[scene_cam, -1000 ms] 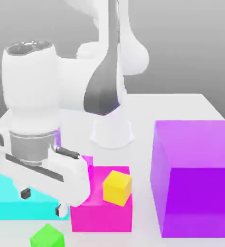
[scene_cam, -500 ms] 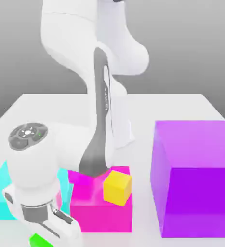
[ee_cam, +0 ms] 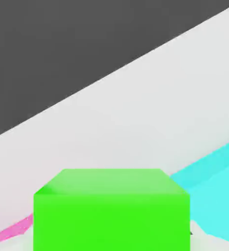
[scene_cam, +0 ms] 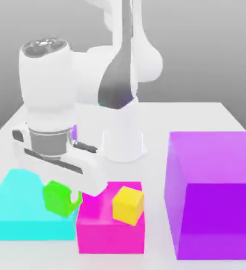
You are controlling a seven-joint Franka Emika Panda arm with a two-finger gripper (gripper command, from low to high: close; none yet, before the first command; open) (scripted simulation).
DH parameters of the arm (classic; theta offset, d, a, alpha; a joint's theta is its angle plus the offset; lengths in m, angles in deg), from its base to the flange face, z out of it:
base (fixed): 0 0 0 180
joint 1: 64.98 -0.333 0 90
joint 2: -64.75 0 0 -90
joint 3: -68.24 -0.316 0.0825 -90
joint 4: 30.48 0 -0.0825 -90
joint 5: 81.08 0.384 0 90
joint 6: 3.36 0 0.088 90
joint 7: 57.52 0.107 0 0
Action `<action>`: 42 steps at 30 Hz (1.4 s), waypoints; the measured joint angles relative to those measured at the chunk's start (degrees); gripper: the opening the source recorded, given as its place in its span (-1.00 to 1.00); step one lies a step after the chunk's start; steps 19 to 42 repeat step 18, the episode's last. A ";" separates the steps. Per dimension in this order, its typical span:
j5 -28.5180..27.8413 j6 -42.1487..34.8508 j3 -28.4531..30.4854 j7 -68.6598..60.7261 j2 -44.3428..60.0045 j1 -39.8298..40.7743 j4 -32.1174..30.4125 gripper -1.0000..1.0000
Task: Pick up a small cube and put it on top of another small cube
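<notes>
A white table (scene_cam: pixel 198 113) carried several coloured pieces. A flat cyan wedge (scene_cam: pixel 19 211) lay toward the exterior view's left, partly under the fingers, its slanted face showing beside them in the hand view. A magenta block (scene_cam: pixel 111 232) sat just beside the fingers on the exterior view's right, touching the wedge's edge. A small yellow cube (scene_cam: pixel 128 204) rested tilted on the magenta block's top. A large purple block (scene_cam: pixel 214 211) stood well apart, farther to the exterior view's right.

The purple block (scene_cam: pixel 214 195) is getting clipped by the exterior view's right edge. The white arm (scene_cam: pixel 67 132) is not hiding the claw's (scene_cam: pixel 61 196) fingers.
</notes>
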 joint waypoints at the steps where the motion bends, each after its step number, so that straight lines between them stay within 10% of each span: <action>1: -0.11 -0.90 -0.05 -0.44 -2.08 -0.05 -1.17 -1.00; 9: -0.19 -7.91 -0.48 -4.53 -18.45 -0.70 -10.55 -1.00; 14: -0.04 1.46 -0.50 -5.21 -12.99 -0.70 -14.47 -1.00; 15: -0.04 3.25 -0.50 -5.24 -11.72 -0.68 -14.99 1.00; 42: -0.03 3.25 -0.50 -5.24 -11.72 -0.68 -14.99 1.00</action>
